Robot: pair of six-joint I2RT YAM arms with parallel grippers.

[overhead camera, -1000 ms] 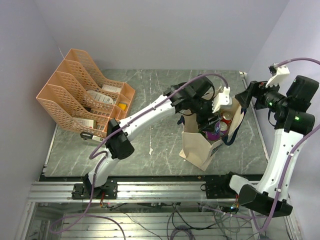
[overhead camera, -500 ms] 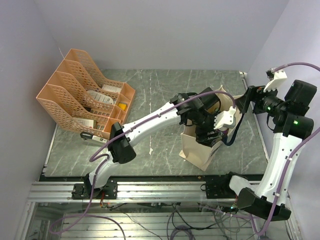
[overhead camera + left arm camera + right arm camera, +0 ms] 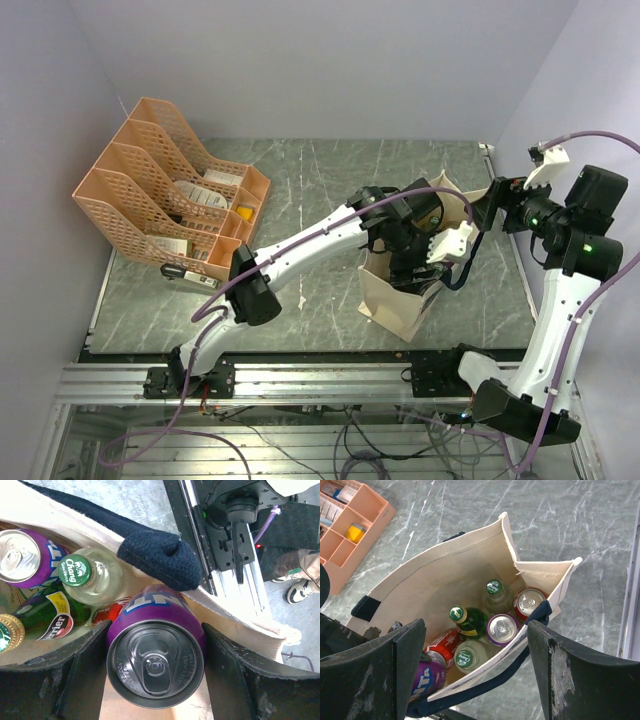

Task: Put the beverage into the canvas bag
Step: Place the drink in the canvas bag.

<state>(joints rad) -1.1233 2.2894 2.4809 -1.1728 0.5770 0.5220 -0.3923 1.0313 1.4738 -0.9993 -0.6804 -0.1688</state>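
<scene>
- Purple can (image 3: 155, 665) (top up) pinched between the left gripper (image 3: 155, 630) fingers, inside the mouth of the canvas bag (image 3: 445, 575), beside bottles (image 3: 95, 577).
- Right gripper (image 3: 475, 627) spread wide, empty, above the bag.

From above, we cannot see the tips of the left gripper (image 3: 155, 680): its wrist and camera mount cover them and most of the mouth of the canvas bag (image 3: 392, 300), so the bag's contents are hidden in that view. In the left wrist view both fingers run off the bottom edge, and the purple can (image 3: 155, 662) between them shows only its top and a strip of label. A red can (image 3: 111, 614) behind it is nearly all covered. A gold-capped green bottle (image 3: 35, 622) is cut by the left edge. The fingers of the right gripper (image 3: 475, 675) leave its own view at the bottom. Papers in the orange trays (image 3: 165, 195) are too small for us to read.
</scene>
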